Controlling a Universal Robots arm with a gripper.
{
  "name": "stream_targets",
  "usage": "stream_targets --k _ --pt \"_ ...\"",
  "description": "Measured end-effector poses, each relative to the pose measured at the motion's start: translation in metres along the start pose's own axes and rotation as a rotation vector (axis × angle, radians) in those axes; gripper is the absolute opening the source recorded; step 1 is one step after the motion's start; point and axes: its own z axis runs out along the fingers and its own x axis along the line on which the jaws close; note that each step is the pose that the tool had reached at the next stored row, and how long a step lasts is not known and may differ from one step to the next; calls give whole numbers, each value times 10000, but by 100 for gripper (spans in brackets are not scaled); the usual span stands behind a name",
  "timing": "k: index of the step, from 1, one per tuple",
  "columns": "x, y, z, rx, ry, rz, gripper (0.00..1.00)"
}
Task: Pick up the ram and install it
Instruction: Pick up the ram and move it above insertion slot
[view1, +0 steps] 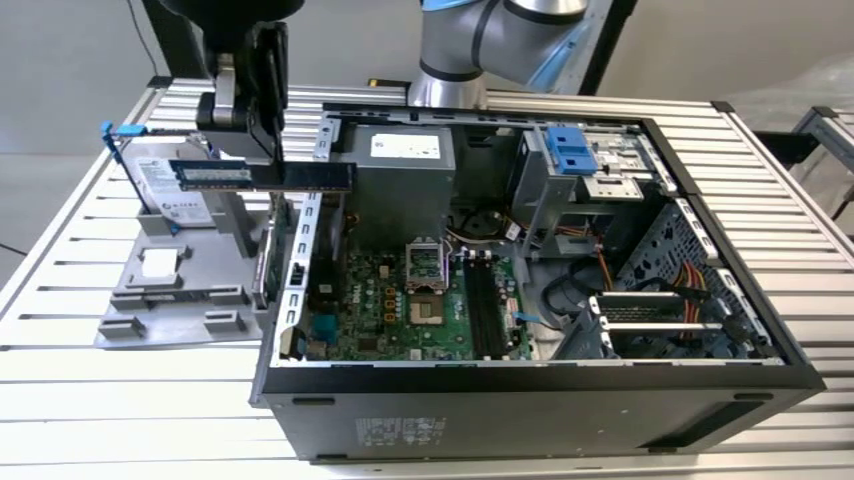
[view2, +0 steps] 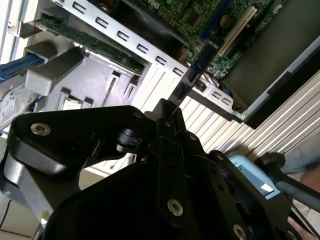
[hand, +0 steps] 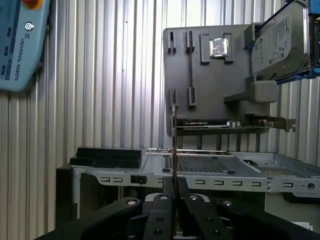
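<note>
Where a grey plastic parts holder (view1: 174, 290) lies on the ribbed metal counter (view1: 67, 400), the slim dark-green ram stick (view1: 314, 177) is held level above it, clenched in the black hand (view1: 247, 155), its end by the open black computer case's (view1: 534, 415) wall.
</note>
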Motion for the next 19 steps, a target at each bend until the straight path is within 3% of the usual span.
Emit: stream_targets --k 12,19 --pt "2 -139 -5 -36 70 2 0" --pt "1 -179 -7 -45 163 7 0"
